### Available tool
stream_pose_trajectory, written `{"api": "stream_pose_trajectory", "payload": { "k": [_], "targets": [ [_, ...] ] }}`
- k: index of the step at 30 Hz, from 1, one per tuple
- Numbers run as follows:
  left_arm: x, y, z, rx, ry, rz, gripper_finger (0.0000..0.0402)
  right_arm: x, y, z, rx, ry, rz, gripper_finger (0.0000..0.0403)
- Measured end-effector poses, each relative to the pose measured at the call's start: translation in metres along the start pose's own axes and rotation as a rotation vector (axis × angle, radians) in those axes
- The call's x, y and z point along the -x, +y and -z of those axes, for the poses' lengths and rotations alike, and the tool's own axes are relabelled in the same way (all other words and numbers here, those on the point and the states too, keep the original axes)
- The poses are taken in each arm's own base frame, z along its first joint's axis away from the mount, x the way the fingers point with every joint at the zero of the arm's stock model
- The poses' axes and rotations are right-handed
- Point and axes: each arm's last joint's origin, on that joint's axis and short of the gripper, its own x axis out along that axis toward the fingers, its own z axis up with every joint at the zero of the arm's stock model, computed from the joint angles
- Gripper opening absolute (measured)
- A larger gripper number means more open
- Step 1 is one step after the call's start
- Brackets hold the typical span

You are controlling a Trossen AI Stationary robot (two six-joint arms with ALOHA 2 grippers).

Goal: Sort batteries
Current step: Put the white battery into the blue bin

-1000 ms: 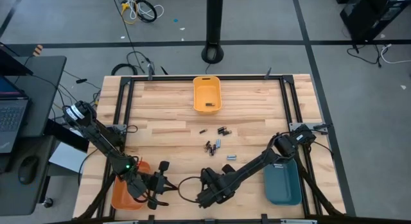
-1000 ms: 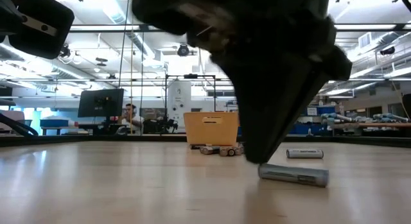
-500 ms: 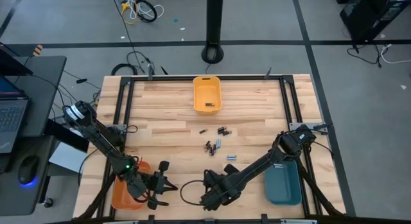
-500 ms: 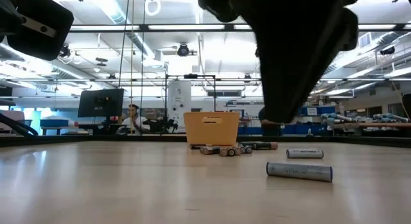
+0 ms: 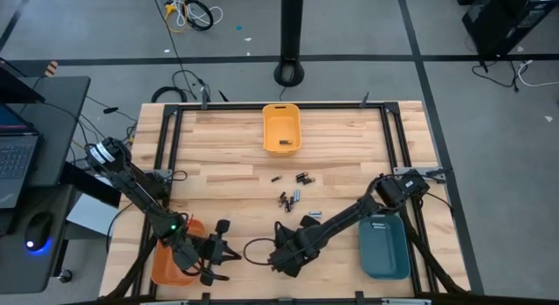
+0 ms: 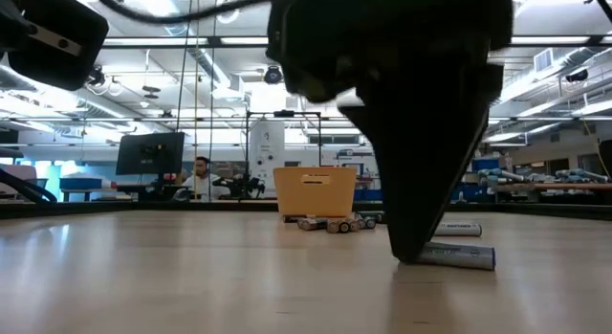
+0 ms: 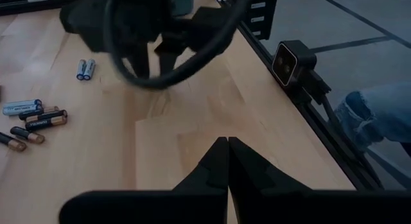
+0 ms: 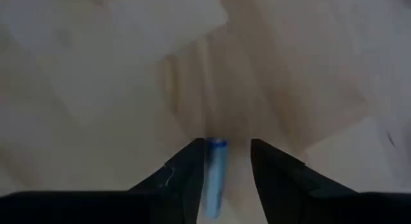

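Between the right pincer's [image 8: 223, 161] parted fingers, seemingly untouched, one pale battery [image 8: 214, 169].

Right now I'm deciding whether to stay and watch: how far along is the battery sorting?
Early on. Done: one dark battery lies in the yellow bin. In hand: the right hand, fingers apart, straddles a pale blue battery lying on the table, not yet gripped. Left: the loose cluster of batteries mid-table. The left hand is shut and empty near the orange bin.
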Motion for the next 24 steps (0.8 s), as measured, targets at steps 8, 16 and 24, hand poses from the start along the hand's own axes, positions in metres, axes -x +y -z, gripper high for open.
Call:
{"api": "stream_pose_trajectory", "payload": {
  "k": [8, 16, 24],
  "targets": [
    [0.0021, -0.0034, 0.0010, -0.006, 0.000, 0.013, 0.0010, -0.0070, -0.0036, -0.0019, 0.008, -0.004, -0.013, 0.0123],
    [0.0021, -0.0034, 0.0009, -0.006, 0.000, 0.013, 0.0010, -0.0081, -0.0049, -0.0039, -0.034, 0.008, -0.019, 0.0091],
    [0.0021, -0.0034, 0.0009, -0.006, 0.000, 0.013, 0.0010, -0.0088, -0.0048, -0.0038, -0.007, 0.010, -0.021, 0.0028]
  ]
}}
